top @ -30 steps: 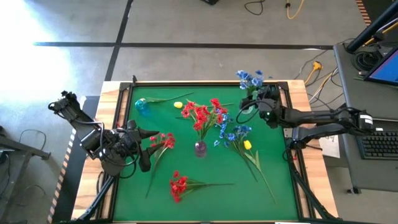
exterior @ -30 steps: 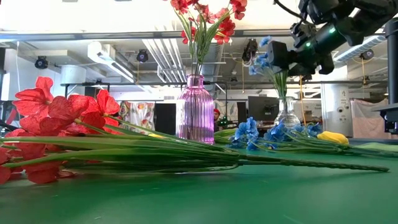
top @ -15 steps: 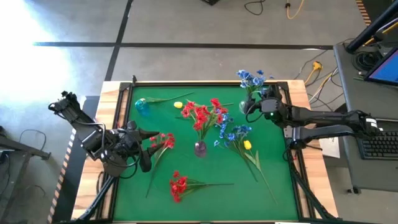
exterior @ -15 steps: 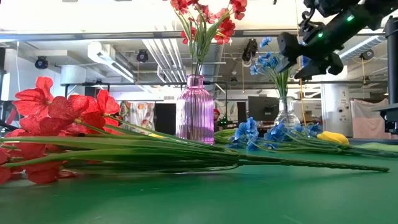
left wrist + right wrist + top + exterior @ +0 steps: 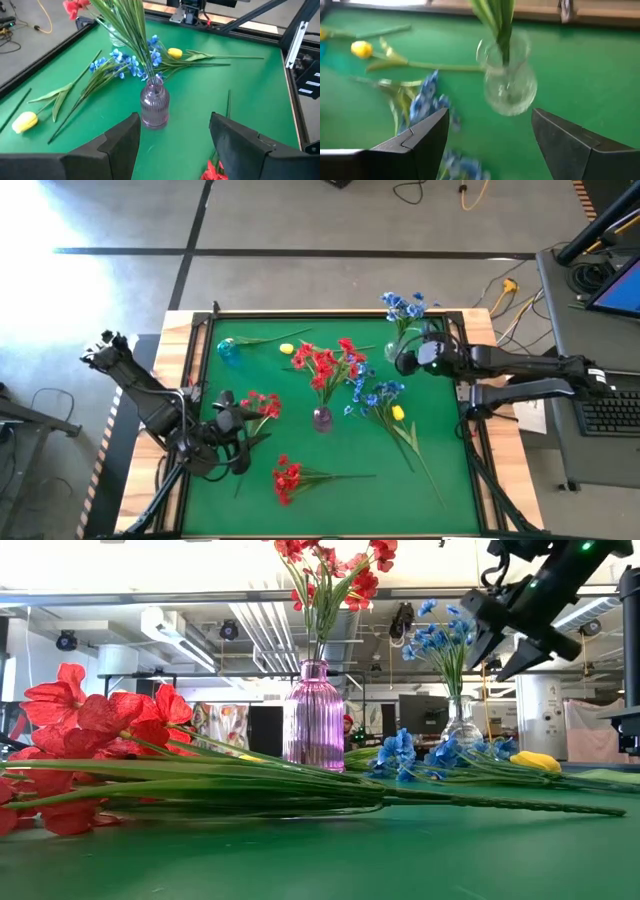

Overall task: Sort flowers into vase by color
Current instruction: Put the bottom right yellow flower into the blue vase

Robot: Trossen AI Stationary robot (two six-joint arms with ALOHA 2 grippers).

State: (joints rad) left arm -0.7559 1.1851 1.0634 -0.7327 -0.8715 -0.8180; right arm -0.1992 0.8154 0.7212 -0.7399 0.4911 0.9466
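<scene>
A purple vase (image 5: 322, 418) (image 5: 154, 105) at mid-table holds red flowers (image 5: 325, 365). A clear vase (image 5: 510, 85) (image 5: 462, 725) at the far right holds a blue sprig (image 5: 402, 307) (image 5: 440, 640) that stands upright in it. My right gripper (image 5: 405, 361) (image 5: 497, 640) (image 5: 490, 140) hovers open just right of that sprig. My left gripper (image 5: 240, 440) (image 5: 175, 140) is open over the near left, between two red sprigs lying flat (image 5: 262, 404) (image 5: 288, 477), and faces the purple vase. Loose blue sprigs (image 5: 380, 394) and a yellow bud (image 5: 398, 412) lie right of the purple vase.
A small blue vase (image 5: 228, 351) stands in the far left corner, and a second yellow bud (image 5: 287, 348) lies beside it. Long stems (image 5: 420, 455) trail toward the near right. A raised black rim (image 5: 200, 380) borders the green mat. Bare mat shows at the near right (image 5: 440, 510).
My right gripper has shifted slightly toward the near edge and turned beside the blue sprig, and the sprig stays standing in the clear vase. My left gripper has swung from beside the upper red sprig toward the near edge and turned to face the purple vase.
</scene>
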